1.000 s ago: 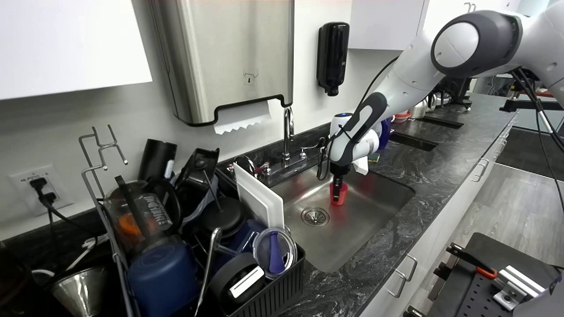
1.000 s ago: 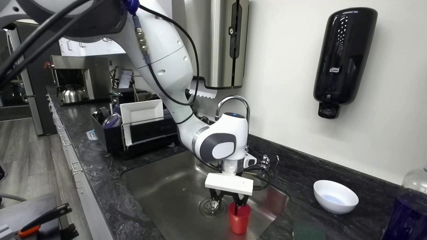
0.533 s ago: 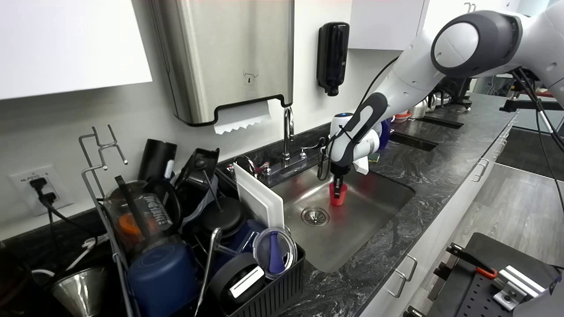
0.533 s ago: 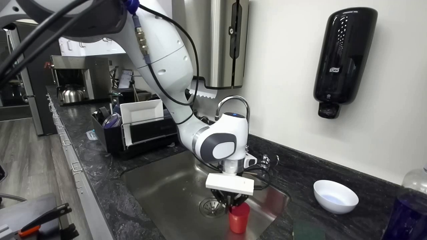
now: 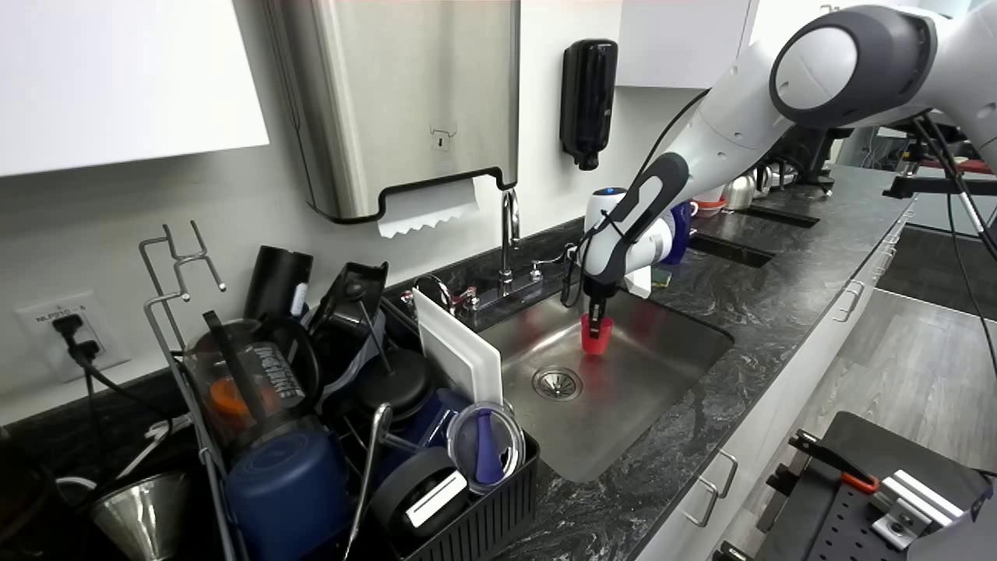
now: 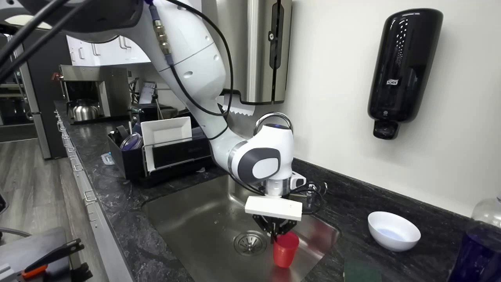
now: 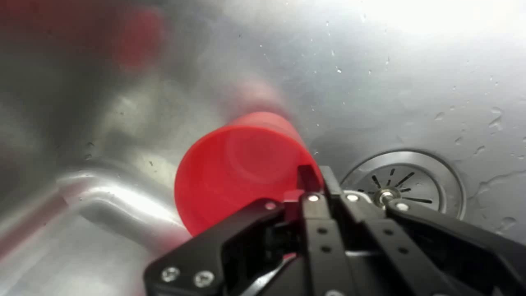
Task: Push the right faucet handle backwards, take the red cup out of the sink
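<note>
My gripper (image 7: 320, 179) is shut on the wall of the red cup (image 7: 242, 164). One finger reaches inside the cup and the other lies against its outside. In both exterior views the red cup (image 5: 597, 347) (image 6: 286, 250) hangs slightly tilted, a little above the floor of the steel sink (image 5: 639, 389). The gripper (image 6: 273, 235) points down from above its rim. Behind the wrist, the right faucet handle (image 5: 550, 262) shows at the back of the sink; in an exterior view the arm and cable partly cover the handle (image 6: 312, 187).
The tall curved faucet spout (image 5: 510, 226) rises close behind the arm. A dish rack with a white plate (image 5: 459, 351) borders the sink. A white bowl (image 6: 393, 232) and a blue-liquid bottle (image 6: 475, 250) stand on the counter. The drain (image 7: 388, 195) lies beside the cup.
The jaws have closed on the cup's wall. Since half a second ago, gripper and cup have risen slightly together and shifted a little toward the back of the sink.
</note>
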`<state>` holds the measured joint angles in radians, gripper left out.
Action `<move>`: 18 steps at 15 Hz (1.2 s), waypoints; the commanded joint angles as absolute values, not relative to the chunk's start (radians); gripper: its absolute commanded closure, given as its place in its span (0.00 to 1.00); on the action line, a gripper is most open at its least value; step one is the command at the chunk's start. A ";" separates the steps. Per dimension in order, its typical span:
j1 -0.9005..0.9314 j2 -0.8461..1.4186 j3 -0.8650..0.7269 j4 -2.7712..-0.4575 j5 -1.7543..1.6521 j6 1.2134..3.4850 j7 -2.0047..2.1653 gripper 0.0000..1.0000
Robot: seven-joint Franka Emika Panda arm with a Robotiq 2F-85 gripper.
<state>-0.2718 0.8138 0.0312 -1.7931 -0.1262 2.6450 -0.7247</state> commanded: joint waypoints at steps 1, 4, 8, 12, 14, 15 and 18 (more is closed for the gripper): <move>-0.255 0.754 0.013 -1.830 -0.142 2.632 -0.681 0.99; -0.247 0.711 0.008 -1.841 -0.143 2.608 -0.650 0.99; -0.244 0.672 0.007 -1.847 -0.138 2.557 -0.617 0.99; -0.251 0.644 0.011 -1.847 -0.127 2.509 -0.589 0.99; -0.252 0.626 0.008 -1.850 -0.126 2.498 -0.575 0.99; -0.255 0.616 0.007 -1.852 -0.124 2.491 -0.571 0.99; -0.262 0.584 -0.001 -1.855 -0.115 2.468 -0.546 0.99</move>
<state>-0.2625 0.6292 0.0107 -1.8239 -0.1244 2.4951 -0.5723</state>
